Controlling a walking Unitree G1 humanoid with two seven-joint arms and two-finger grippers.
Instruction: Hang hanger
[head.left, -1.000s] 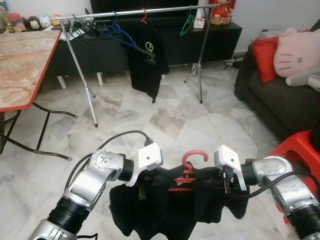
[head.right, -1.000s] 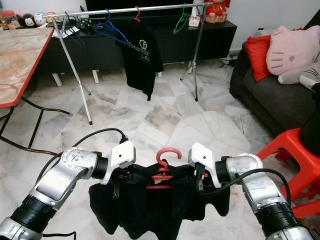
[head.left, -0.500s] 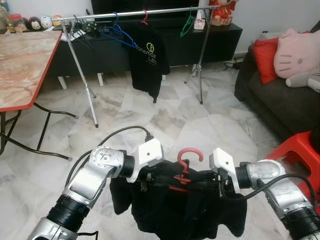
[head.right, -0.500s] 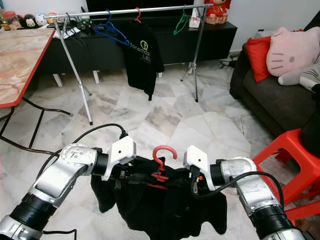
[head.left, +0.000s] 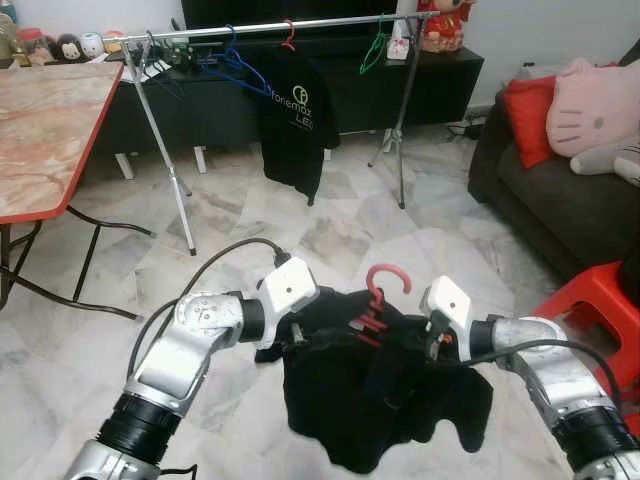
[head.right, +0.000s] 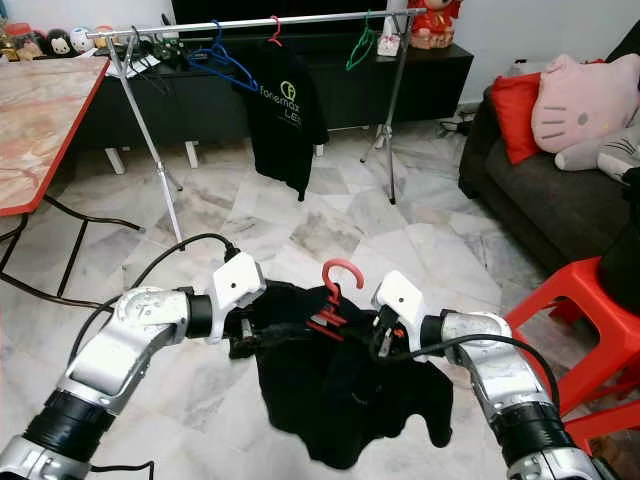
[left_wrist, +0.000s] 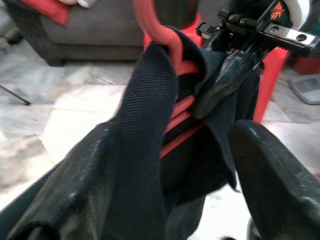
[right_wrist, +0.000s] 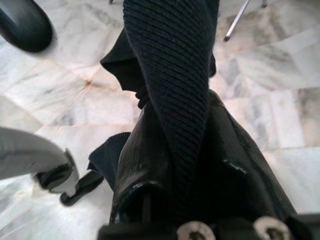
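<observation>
A red hanger (head.left: 384, 283) carries a black garment (head.left: 370, 400) that sags low between my two arms. My left gripper (head.left: 298, 338) is at the garment's left shoulder; in the left wrist view its fingers (left_wrist: 270, 170) stand apart, with a fold of cloth (left_wrist: 145, 130) draped over one and the red hanger bars (left_wrist: 177, 127) between them. My right gripper (head.left: 432, 346) holds the right shoulder, its fingers pinching a band of black cloth (right_wrist: 175, 75). The silver clothes rail (head.left: 290, 22) stands far ahead, well beyond both grippers.
On the rail hang a black printed t-shirt (head.left: 297, 120), a blue hanger (head.left: 236, 62) and a green hanger (head.left: 374, 50). A red-edged table (head.left: 50, 120) is at left, a dark sofa (head.left: 540, 190) and a red stool (head.left: 590, 300) at right. Marble floor lies between.
The garment still hangs bunched between the grippers, as it did a second ago. Both grippers have moved forward, and the hanger tilts.
</observation>
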